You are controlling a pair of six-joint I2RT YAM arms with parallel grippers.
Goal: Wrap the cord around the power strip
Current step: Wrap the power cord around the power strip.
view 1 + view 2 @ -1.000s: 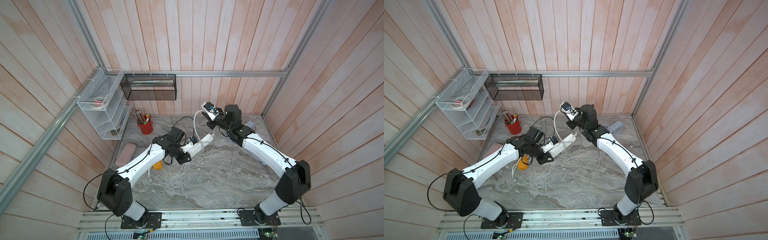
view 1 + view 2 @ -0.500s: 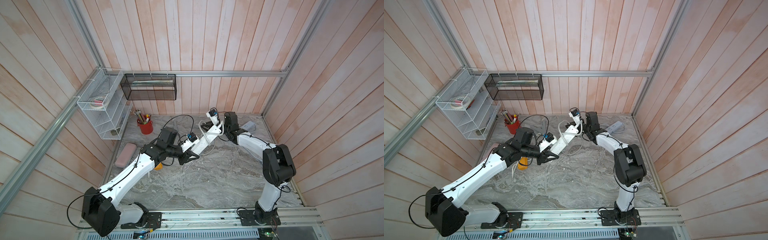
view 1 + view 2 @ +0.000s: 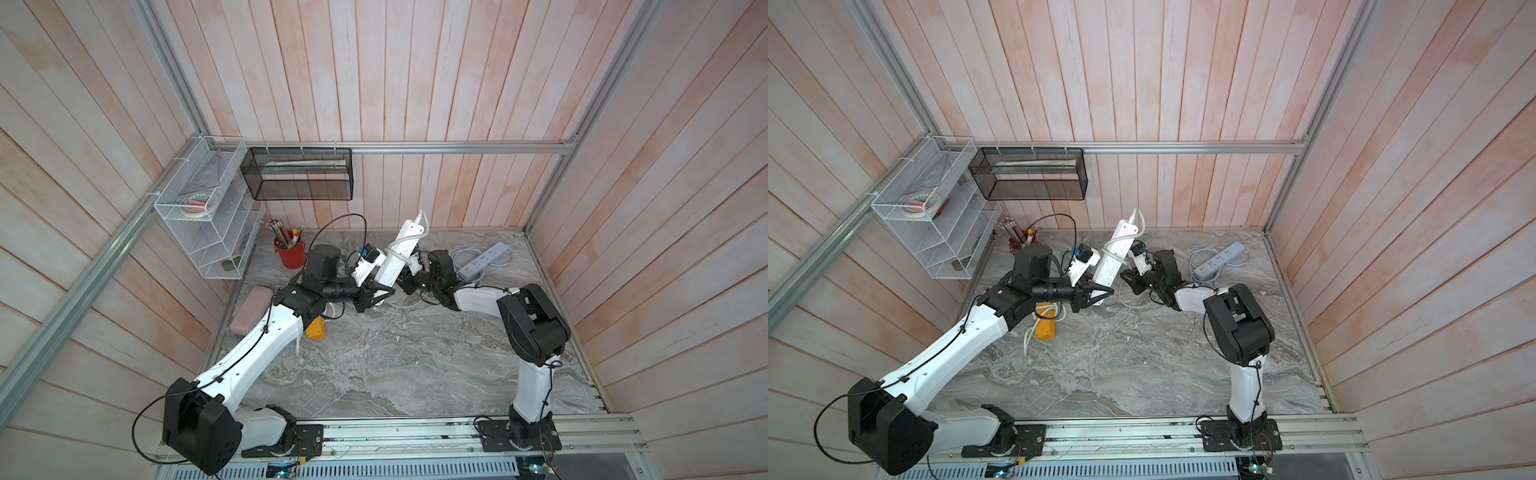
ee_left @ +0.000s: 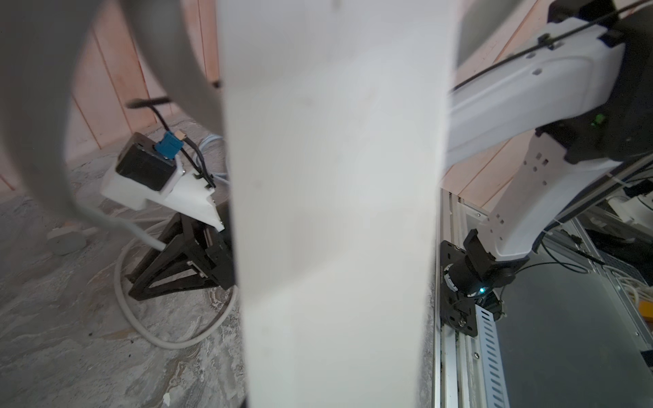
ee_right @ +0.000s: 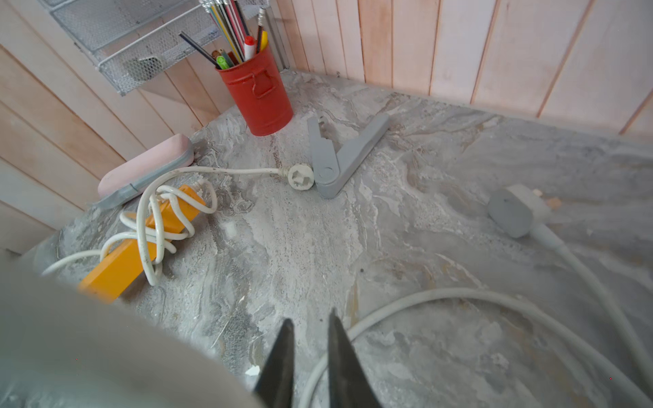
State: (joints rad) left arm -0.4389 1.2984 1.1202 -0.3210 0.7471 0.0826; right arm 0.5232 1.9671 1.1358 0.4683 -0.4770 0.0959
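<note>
- I hold the lower end of the power strip in my left gripper, clenched hard on it. The strip stands tilted off the tabletop, its free end pointing to about 1 o'clock, toward the back wall.
- One turn of the cord crosses the strip's middle in both top views. The rest lies slack on the tabletop, curving at roughly 4 o'clock of my left gripper.
- My right gripper sits low at 3 o'clock of the left one and is clenched almost shut. The slack cord runs just beside its tips (whether a strand is actually pinched there, I cannot tell).
- The step in hand, as I judge it, is taking up slack for the next turn. I want the cord seated deep between the tips before I lift, not riding at their ends.
- I should lay that turn close above the first one, with light tension so the first does not slide toward the free end.
- My left gripper should hold the strip steady, and the turns must land clear of its fingers.
- The cord-wound orange strip at 8 o'clock and the grey-blue strip at 3 o'clock lie near. I must not hook their cords.
</note>
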